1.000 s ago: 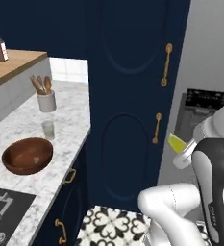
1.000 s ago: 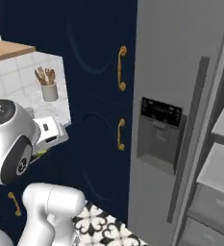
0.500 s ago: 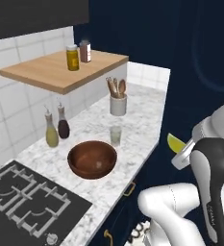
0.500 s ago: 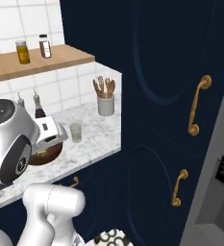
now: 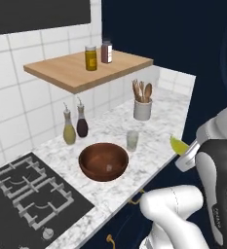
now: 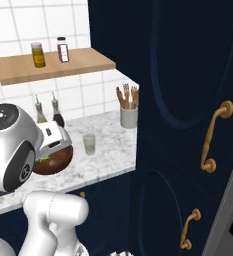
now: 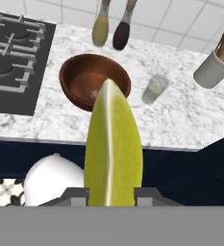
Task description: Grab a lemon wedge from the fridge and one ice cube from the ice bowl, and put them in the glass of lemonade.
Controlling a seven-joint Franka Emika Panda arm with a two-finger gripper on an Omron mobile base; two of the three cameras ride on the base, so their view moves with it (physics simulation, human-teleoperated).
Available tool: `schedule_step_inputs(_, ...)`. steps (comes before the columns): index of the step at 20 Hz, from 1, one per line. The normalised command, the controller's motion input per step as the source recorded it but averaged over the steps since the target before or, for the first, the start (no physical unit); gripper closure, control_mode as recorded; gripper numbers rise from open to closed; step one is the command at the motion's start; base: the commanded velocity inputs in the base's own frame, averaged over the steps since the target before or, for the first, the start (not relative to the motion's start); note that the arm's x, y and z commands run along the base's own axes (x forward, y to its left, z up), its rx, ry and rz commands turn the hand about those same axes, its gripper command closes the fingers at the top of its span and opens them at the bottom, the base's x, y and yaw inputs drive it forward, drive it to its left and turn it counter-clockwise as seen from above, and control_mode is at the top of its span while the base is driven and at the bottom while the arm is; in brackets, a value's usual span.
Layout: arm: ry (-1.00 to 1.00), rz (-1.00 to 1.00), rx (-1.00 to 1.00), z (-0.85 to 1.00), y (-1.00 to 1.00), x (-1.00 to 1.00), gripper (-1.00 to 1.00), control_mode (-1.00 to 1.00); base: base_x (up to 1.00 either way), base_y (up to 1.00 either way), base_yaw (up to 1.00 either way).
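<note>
Table: white marble beside navy cabinets, running across the middle of the left base view.
Bowl: we see the brown bowl at centre, between the stove and the glass, so the ice sits close to the drink.
Ice cube: a pale speck inside the bowl.
Lemon wedge: the wedge stands up from the bottom centre of the hand view, carried toward the glass, we judge.
Jaws: the gripper is narrowed, pinching the wedge's base.

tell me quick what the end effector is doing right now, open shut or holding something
End effector: shut on the lemon wedge, which sticks out from between its fingertips.
</note>
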Motion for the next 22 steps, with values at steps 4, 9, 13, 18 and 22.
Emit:
schedule_step_inputs(4, 0.00, 0.00, 0.00, 0.00, 0.00, 0.00, 1.00, 1.00, 0.73, 0.50, 0.11)
schedule_step_inputs(9, 0.00, 0.00, -0.05, -0.10, 0.30, 0.31, 1.00, -1.00, 0.00, 0.00, 0.00)
schedule_step_inputs(13, 0.00, 0.00, 0.00, 0.00, 0.00, 0.00, 1.00, -1.00, 0.00, 0.00, 0.00)
schedule_step_inputs(18, 0.03, 0.05, -0.08, 0.00, 0.02, 0.02, 1.00, -1.00, 0.00, 0.00, 0.00)
schedule_step_inputs(22, 0.14, 0.15, -0.29, -0.02, 0.00, 0.23, 1.00, -1.00, 0.00, 0.00, 0.00)
